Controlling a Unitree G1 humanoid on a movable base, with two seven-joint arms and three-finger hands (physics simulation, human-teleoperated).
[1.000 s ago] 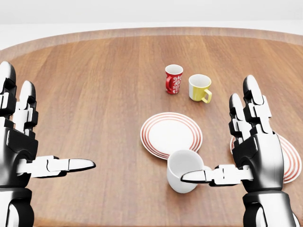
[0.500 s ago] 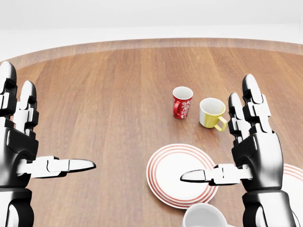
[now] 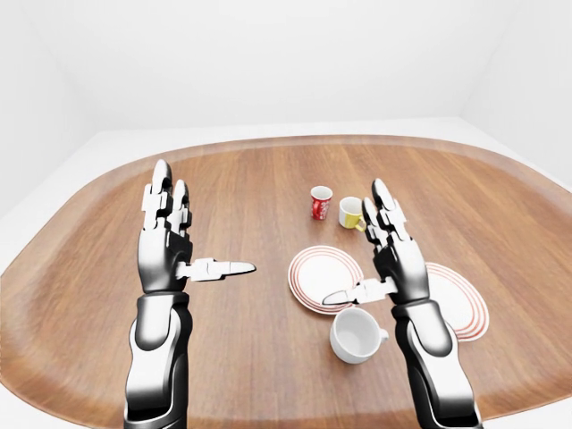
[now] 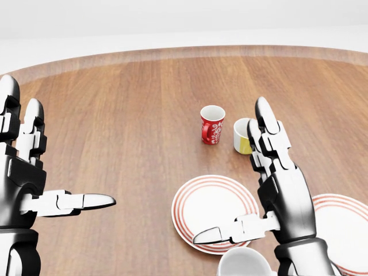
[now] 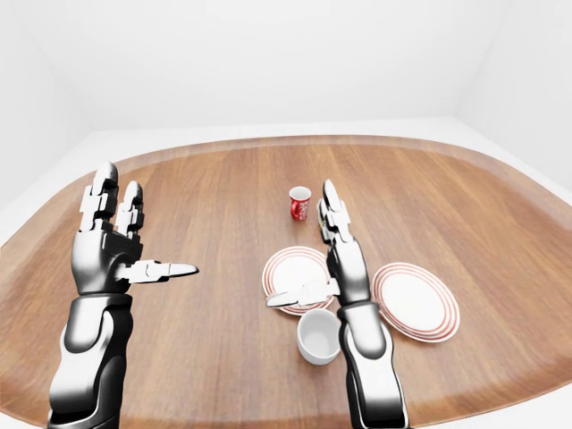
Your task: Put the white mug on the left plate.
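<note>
The white mug [image 3: 357,334] stands upright on the wooden table, just below the left plate [image 3: 315,268], a white plate with red rings. In the head view only the mug's rim [image 4: 244,263] shows at the bottom edge, below the plate [image 4: 210,204]. My right hand [image 3: 356,243] is open and empty. It is raised above the mug and the plate's right rim, with the thumb pointing left over the plate. My left hand [image 3: 204,223] is open and empty, raised far to the left of the plate.
A second red-ringed plate [image 5: 416,300] lies to the right of my right arm. A red patterned mug [image 4: 211,124] and a yellow mug [image 4: 241,138] stand above the left plate; my right fingers partly cover the yellow one. The oval table's edge [image 3: 268,143] curves along the top.
The camera tilted up, so the mugs and plates slid down the head view, then slightly left. My right hand moved left, over the left plate's rim. My left hand stayed put.
</note>
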